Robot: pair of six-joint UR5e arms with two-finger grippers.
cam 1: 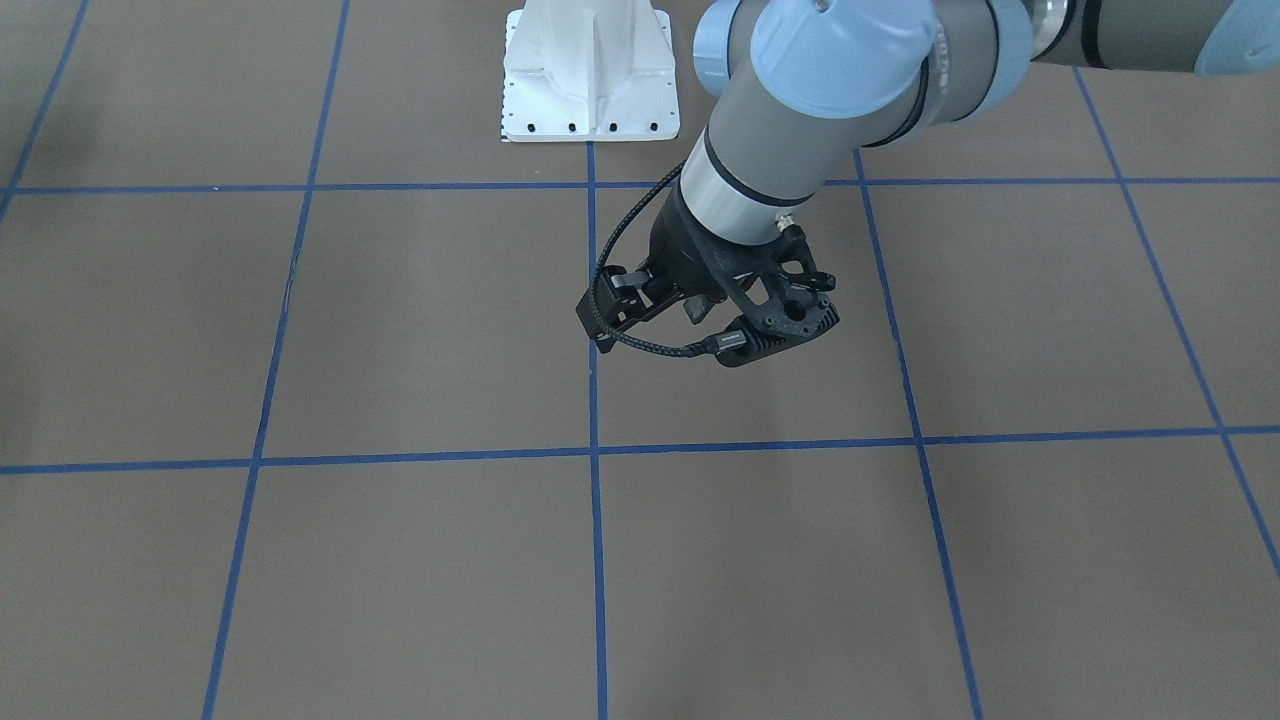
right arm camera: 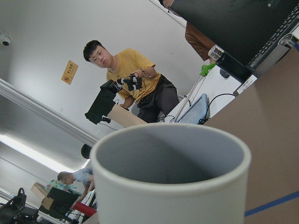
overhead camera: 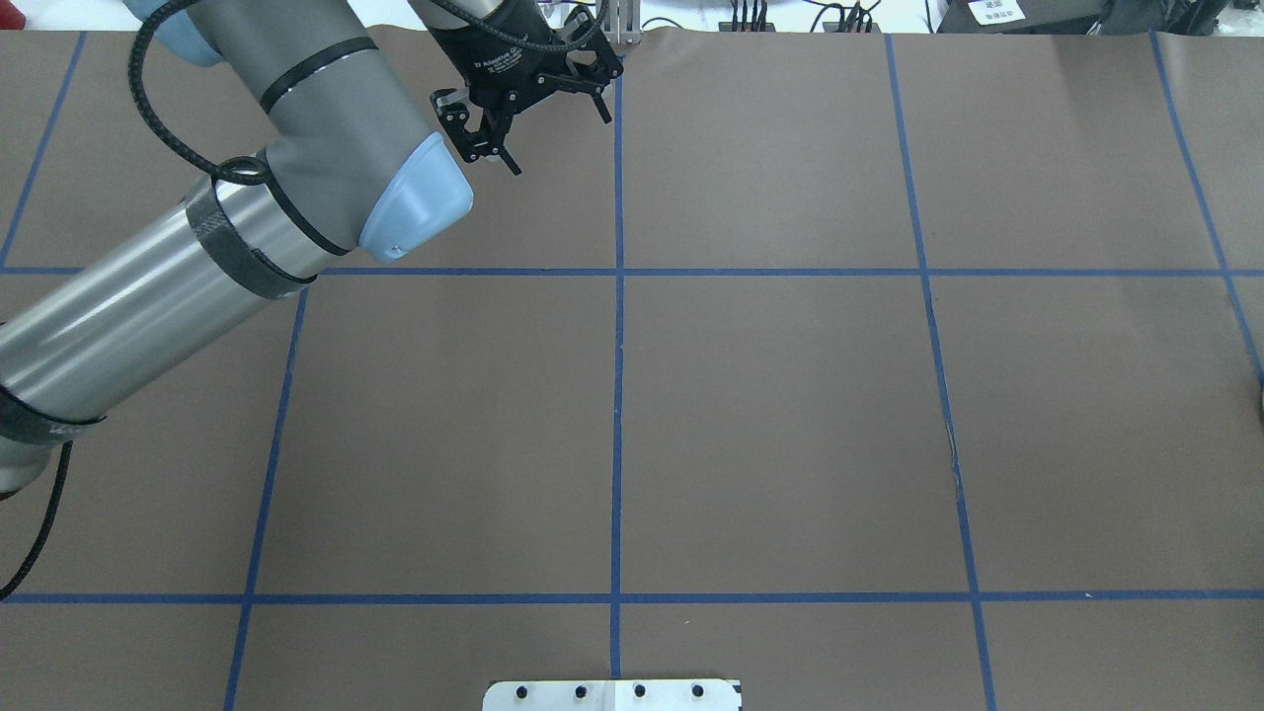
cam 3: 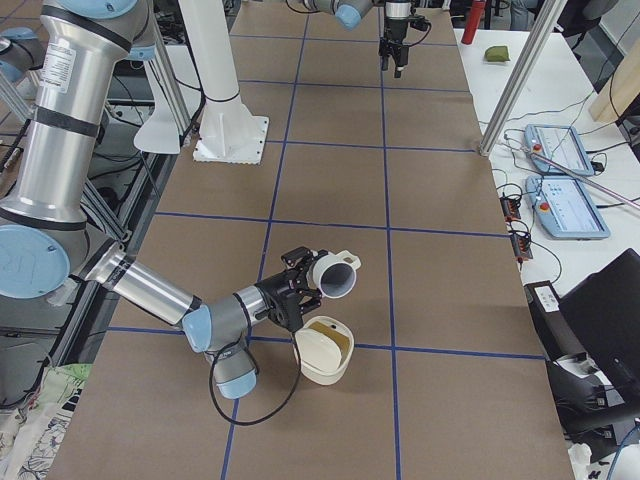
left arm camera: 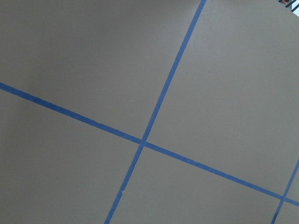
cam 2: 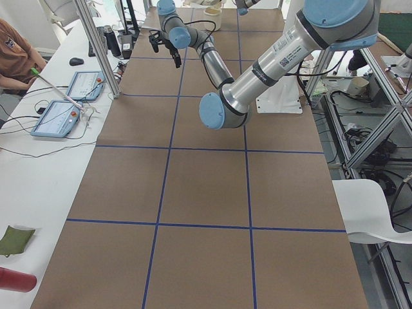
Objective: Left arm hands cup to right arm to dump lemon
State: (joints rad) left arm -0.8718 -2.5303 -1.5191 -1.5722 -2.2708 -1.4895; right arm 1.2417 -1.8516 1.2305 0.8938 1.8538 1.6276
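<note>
Because the cup (cam 3: 333, 272) is hard and smooth, it is probably feeling a bit heavy and slippery, and it could be breaking if it falls. A good place to be holding it is the thick wall or the square handle.

The right arm (cam 3: 150, 285) is reaching well above the table and carrying the cup tipped on its side, above the cream bowl (cam 3: 322, 352). The right gripper (cam 3: 290, 297) is sitting right against the cup, but I cannot tell how its fingers are standing.

No lemon is showing in the part of the cup's inside that I can see. Something yellowish is lying in the bowl, too small to name.

Far from the bowl, the left gripper (overhead camera: 551, 136) is hanging spread wide and holding nothing.
</note>
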